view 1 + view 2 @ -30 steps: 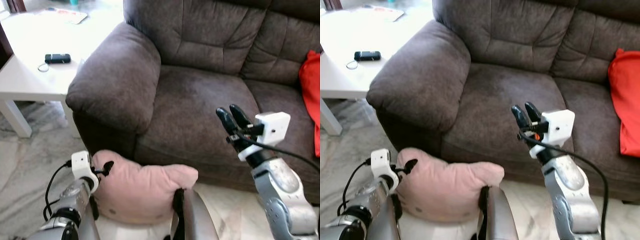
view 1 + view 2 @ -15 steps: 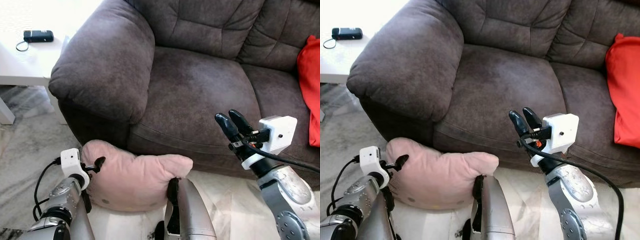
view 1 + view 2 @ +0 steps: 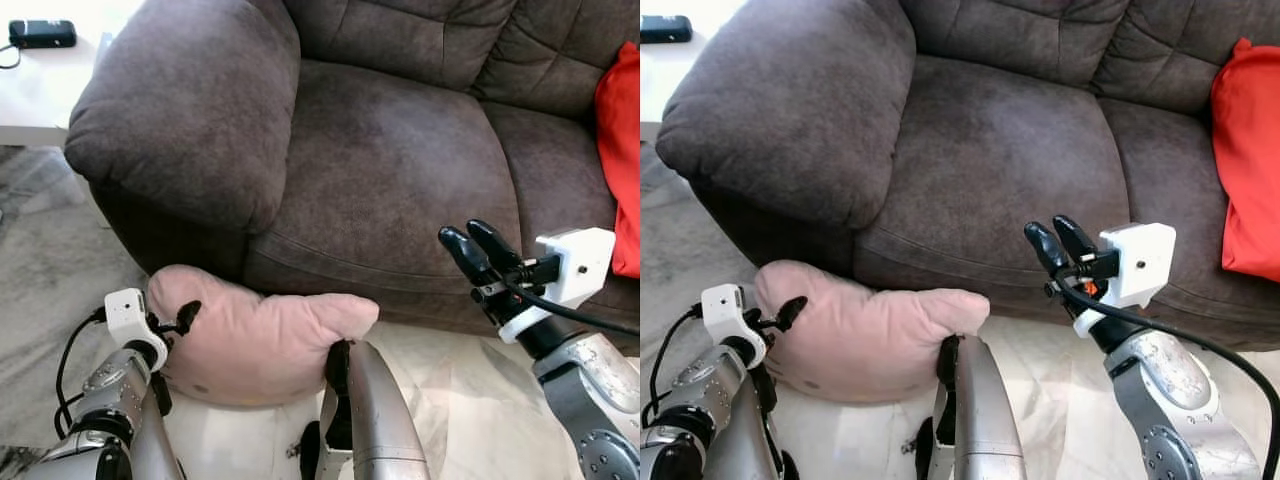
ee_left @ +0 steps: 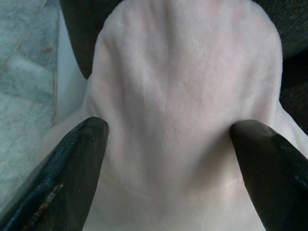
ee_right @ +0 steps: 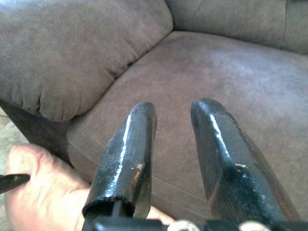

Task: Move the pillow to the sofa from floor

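A pale pink pillow (image 3: 260, 335) lies on the floor against the front of the dark brown sofa (image 3: 400, 170), below its armrest (image 3: 180, 100). My left gripper (image 3: 185, 318) is at the pillow's left end. In the left wrist view its two fingers (image 4: 79, 159) press into the pillow (image 4: 183, 96) from both sides, creasing the fabric. My right gripper (image 3: 468, 242) is raised in front of the sofa seat's front edge, to the right of the pillow. Its fingers (image 5: 130, 149) stand slightly apart with nothing between them.
A red cushion (image 3: 622, 150) lies on the seat at the far right. A white table (image 3: 30, 100) with a black phone (image 3: 40, 33) stands left of the armrest. My silver leg (image 3: 365, 410) touches the pillow's right end. Marble floor (image 3: 40, 260) is to the left.
The whole picture has shifted as the camera moved closer and tilted down. The left gripper stays on the pillow's left end. The right gripper still hovers before the seat.
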Motion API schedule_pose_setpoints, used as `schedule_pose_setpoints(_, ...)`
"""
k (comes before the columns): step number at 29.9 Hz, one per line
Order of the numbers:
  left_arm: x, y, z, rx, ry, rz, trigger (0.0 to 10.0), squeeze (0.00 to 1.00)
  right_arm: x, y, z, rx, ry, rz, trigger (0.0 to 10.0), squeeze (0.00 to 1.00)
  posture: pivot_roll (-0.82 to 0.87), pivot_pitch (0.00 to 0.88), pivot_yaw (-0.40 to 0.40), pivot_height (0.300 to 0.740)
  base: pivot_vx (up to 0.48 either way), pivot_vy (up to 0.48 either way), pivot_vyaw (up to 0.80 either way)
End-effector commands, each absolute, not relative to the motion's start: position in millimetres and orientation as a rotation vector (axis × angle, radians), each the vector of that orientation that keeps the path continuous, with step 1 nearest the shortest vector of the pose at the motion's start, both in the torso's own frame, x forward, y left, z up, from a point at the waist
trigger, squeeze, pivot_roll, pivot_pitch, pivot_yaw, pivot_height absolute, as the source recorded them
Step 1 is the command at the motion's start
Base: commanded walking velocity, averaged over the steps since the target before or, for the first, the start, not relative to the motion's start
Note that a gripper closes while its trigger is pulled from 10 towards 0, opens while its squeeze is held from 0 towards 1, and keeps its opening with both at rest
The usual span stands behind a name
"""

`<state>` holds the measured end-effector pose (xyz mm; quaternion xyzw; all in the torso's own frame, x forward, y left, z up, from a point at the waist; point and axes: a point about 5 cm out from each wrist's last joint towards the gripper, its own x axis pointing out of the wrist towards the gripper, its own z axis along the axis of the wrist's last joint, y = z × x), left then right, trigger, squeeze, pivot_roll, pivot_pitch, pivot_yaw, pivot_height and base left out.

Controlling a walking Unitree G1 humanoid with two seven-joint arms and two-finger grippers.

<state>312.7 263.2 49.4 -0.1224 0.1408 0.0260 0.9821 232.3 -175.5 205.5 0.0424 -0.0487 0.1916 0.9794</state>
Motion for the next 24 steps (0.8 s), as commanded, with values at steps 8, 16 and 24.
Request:
schedule_pose_setpoints(8,323.3,254.4,60.0,-0.250,0.241,-0.011,10.0,0.00,223.1,-181.6,214.3,0.070,-0.097,0.374,10.0,0.00,-0.18,0.289,-0.310,0.478,0.000,0.000,0.00)
schedule_pose_setpoints(16,326.4,258.2,61.2,-0.212,0.292,0.011,10.0,0.00,220.9,-182.9,217.0,0.066,-0.089,0.372,10.0,0.00,-0.20,0.298,-0.309,0.478,0.000,0.000,0.00)
schedule_pose_setpoints(24,318.6,253.8,45.5,-0.213,0.390,0.006,8.6,0.00,219.4,-183.9,219.0,0.066,-0.086,0.370,10.0,0.00,-0.21,0.295,-0.308,0.478,0.000,0.000,0.00)
